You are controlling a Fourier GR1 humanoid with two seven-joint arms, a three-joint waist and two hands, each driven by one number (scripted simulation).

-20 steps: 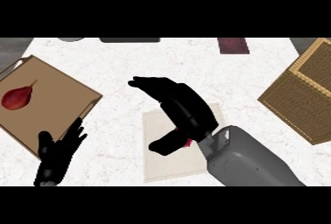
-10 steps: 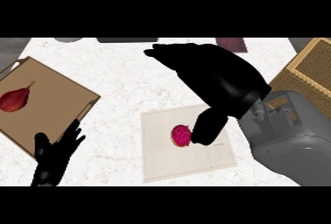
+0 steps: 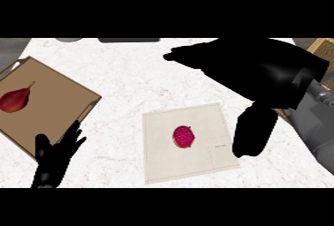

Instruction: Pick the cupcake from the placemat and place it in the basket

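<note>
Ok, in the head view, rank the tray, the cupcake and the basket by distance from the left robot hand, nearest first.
Measured from the left robot hand, resting at lower left:
1. Tray, just above the hand at far left; the hand overlaps its lower edge.
2. Cupcake, on the placemat to the hand's right, mid-counter.
3. Basket, far upper right corner, mostly hidden.

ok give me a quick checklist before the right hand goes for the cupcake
1. Cupcake on the placemat: ok, it lies near the middle.
2. Cupcake in plain sight, nothing covering it: ok.
3. Right hand empty and open: ok, fingers straight, thumb hanging beside the placemat's right edge, apart from the cupcake.
4. Left hand out of the way: ok, resting at the lower left.
5. Basket reachable: cannot tell, the hand hides most of it.
6. Tray with the pear clear of the path: ok, far left.
</note>
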